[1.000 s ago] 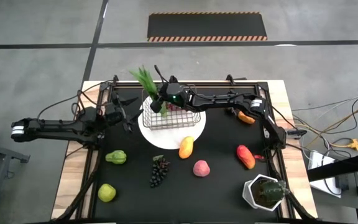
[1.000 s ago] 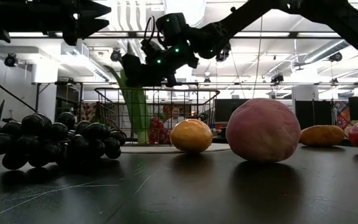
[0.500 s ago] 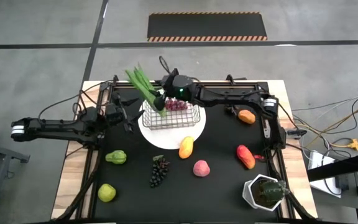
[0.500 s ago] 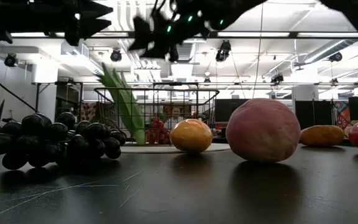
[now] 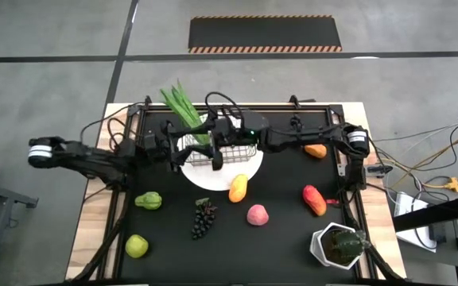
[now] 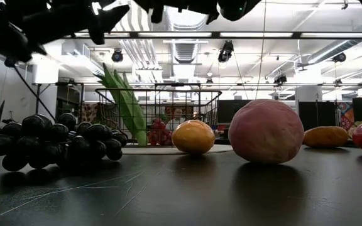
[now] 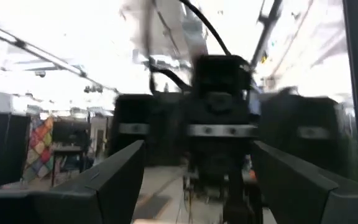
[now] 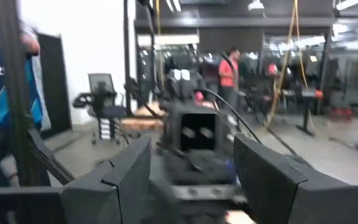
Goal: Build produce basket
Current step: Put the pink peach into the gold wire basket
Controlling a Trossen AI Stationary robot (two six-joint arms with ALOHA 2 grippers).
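Facing each other above the basket (image 5: 221, 153), both claws' fingers (image 7: 110, 177) (image 8: 120, 180) spread, empty.

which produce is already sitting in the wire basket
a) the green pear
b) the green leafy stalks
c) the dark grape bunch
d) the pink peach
b: the green leafy stalks stand in the basket, poking out over its left end, while the pear, the dark grape bunch and the peach lie on the black mat nearer the front.
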